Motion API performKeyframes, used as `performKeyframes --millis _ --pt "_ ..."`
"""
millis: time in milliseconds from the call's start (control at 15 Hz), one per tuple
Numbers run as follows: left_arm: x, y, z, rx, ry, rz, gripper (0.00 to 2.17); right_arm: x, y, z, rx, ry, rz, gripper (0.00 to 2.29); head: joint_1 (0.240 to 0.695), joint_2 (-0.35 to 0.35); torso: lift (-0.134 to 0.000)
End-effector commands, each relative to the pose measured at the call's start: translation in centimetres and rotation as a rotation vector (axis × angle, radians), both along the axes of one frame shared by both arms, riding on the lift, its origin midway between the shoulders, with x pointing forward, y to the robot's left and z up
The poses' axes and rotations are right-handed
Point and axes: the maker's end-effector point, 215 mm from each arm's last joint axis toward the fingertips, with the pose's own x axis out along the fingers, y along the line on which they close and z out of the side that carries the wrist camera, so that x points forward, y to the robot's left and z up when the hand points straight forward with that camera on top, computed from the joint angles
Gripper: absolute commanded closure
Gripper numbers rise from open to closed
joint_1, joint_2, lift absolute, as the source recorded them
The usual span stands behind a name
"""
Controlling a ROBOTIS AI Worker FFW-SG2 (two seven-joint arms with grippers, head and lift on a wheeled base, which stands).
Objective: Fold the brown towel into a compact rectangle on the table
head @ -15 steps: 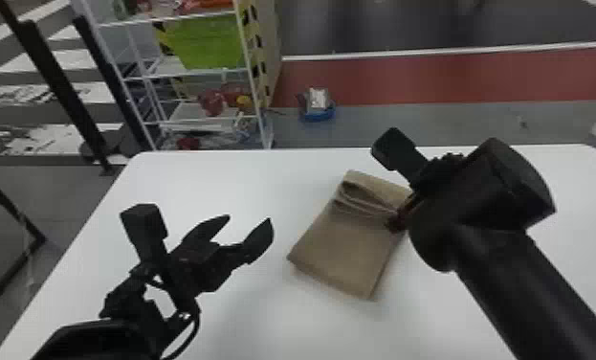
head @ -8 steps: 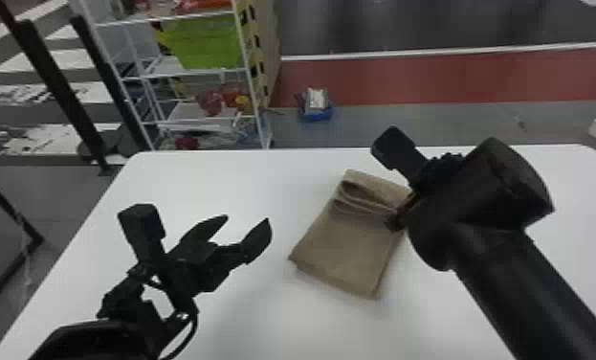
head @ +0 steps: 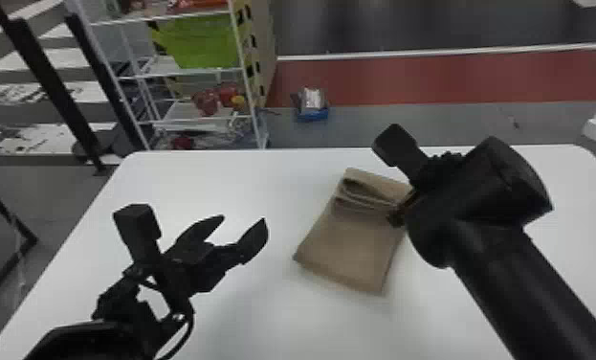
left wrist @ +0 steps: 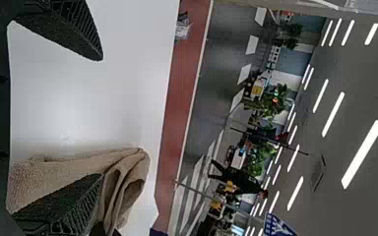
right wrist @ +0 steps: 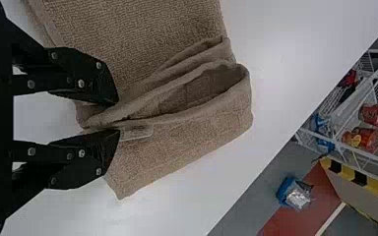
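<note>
"Before you move anything, how does your towel (head: 349, 251) lie?"

"It lies on the table (head: 191, 182), its long axis running from about one o'clock to seven in the head view. Your right gripper (right wrist: 117, 117) is the nearer, touching the towel's right-hand edge close to the one o'clock end."

"And which way does the towel's main part go from there?"

"Toward seven o'clock, and your next move turns on that."

"What has that gripper got?"

"Its fingers look part open around the edge of the loose fold (right wrist: 202, 88), though the dark wrist hides part of them from you."

"And your left gripper (head: 244, 219)?"

"Spread wide, with nothing between its fingers. The towel is at about three o'clock from it, with some table between them."

"So what would you do next?"

"You're partway, I'd judge. The fold gapes, so you'd lay it over toward seven o'clock and press it flat. The cloth is soft and bulky; pull too low and the whole towel may slide with you. Your left could come across and pin the seven o'clock end."
</note>
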Motion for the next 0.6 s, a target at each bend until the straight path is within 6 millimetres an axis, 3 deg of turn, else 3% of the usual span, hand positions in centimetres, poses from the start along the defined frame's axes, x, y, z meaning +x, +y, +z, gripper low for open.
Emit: performKeyframes --millis 0,267,400,533 --pt "0.0 -0.1 -0.1 -0.003 0.001 0.001 0.03 0.2 0.2 0.2 0.002 -0.008 0.001 0.83 0.695 0.14 -0.134" --pt "0.0 0.0 -0.1 -0.001 0.002 0.001 0.03 0.6 -0.3 0.5 -0.01 -0.023 -0.019 0.82 0.695 0.138 -0.134" --pt "0.0 0.0 0.0 -0.001 0.0 0.001 0.03 0.7 -0.4 0.6 -0.015 -0.027 -0.023 0.61 0.695 0.135 -0.134" --pt "0.0 0.0 0.1 -0.001 -0.001 0.001 0.03 0.8 -0.9 0.3 -0.03 -0.024 -0.032 0.64 0.695 0.133 -0.134"
